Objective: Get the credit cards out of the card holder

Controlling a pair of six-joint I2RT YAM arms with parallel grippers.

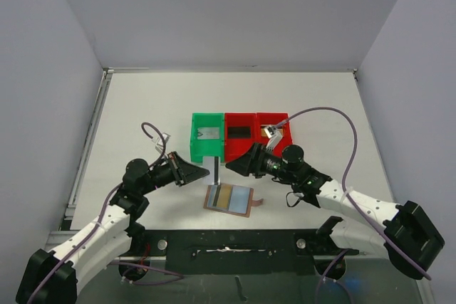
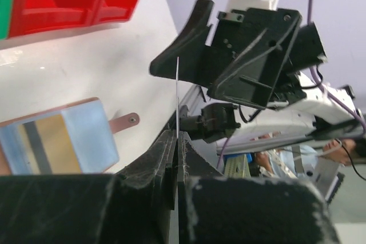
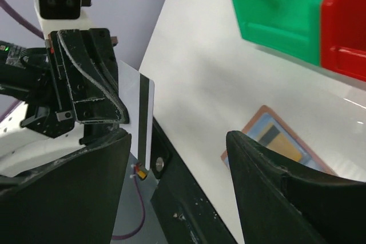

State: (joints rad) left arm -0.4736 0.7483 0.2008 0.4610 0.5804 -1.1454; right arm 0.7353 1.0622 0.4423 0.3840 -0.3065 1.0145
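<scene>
The card holder (image 1: 229, 198) lies open and flat on the table between the arms, with a gold-tan credit card (image 1: 225, 197) in it; it also shows in the left wrist view (image 2: 57, 144) and the right wrist view (image 3: 274, 135). My left gripper (image 1: 194, 171) is shut on a silver-grey credit card with a dark stripe (image 1: 215, 170), held upright above the table. The card is edge-on in the left wrist view (image 2: 178, 92) and face-on in the right wrist view (image 3: 140, 112). My right gripper (image 1: 239, 164) is open, facing this card, jaws wide apart (image 3: 177, 141).
A green bin (image 1: 206, 137) with a silver-grey card, a red bin (image 1: 240, 137) with a black card and a second red bin (image 1: 273, 129) with a gold-tan item stand in a row behind the grippers. The holder's strap (image 1: 258, 203) sticks out right.
</scene>
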